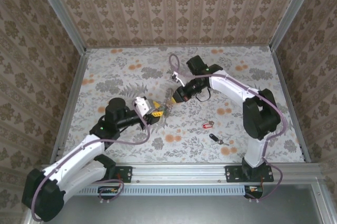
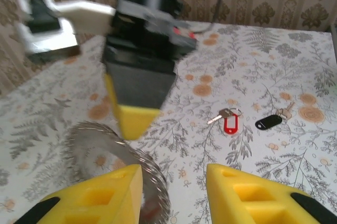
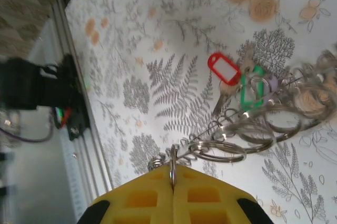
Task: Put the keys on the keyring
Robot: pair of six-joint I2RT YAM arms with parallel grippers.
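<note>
Right gripper [image 3: 172, 181]: closed, pinching keyring [image 3: 247, 141] wire; green key [image 3: 251, 90] by its coils. Left gripper [image 2: 171, 179]: jaws apart, beside keyring rim. Red key [image 2: 228, 123] and black key [image 2: 268, 122] on table [image 2: 295, 50].

On a floral-print table [image 1: 121, 71], left gripper [image 1: 157, 111] and right gripper [image 1: 175, 98] almost tip to tip at mid-table, keyring [image 1: 165, 108] between them, red-tagged key [image 1: 208, 125] and black-tagged key [image 1: 215, 139] lying apart, near right.
</note>
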